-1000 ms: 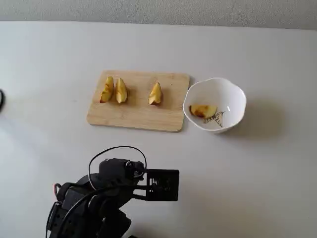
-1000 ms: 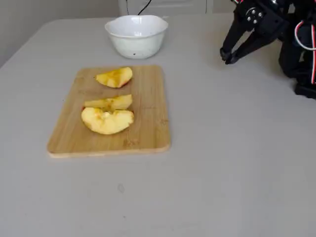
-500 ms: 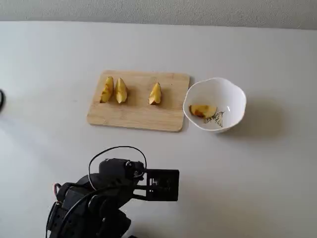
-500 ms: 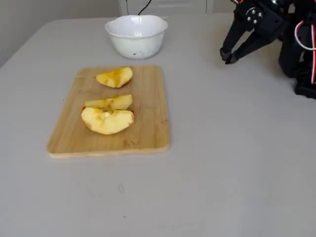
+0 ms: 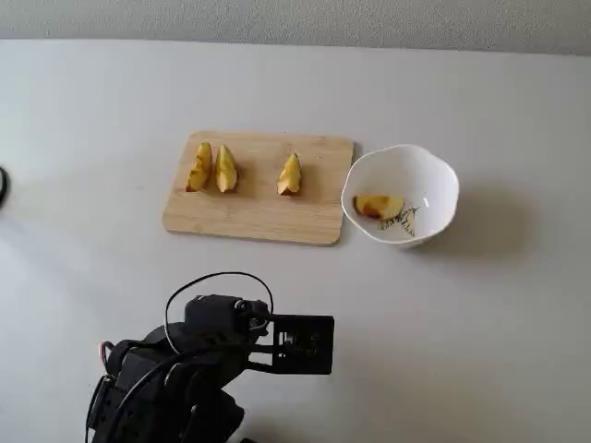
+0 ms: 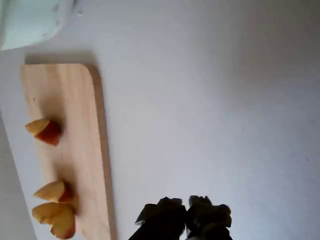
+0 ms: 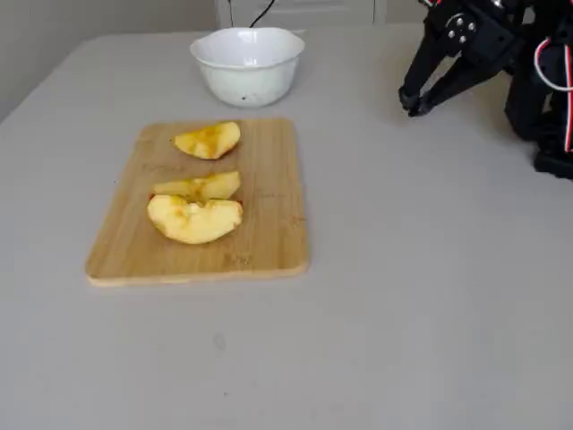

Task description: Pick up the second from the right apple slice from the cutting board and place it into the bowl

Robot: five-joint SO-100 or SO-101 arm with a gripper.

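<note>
jaws (image 7: 414,105) closed, empty | bowl (image 6: 30,22) cropped | apple slice (image 5: 378,206) inside

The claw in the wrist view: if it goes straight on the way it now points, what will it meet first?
Probably only the bare table. The claw looks shut, pointing over empty surface. The cutting board lies off to the left of its line. Depth is unclear.

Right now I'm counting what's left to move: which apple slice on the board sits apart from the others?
The slice nearest the bowl, the apple slice alone on the cutting board. The other two lie touching at the far end.
</note>
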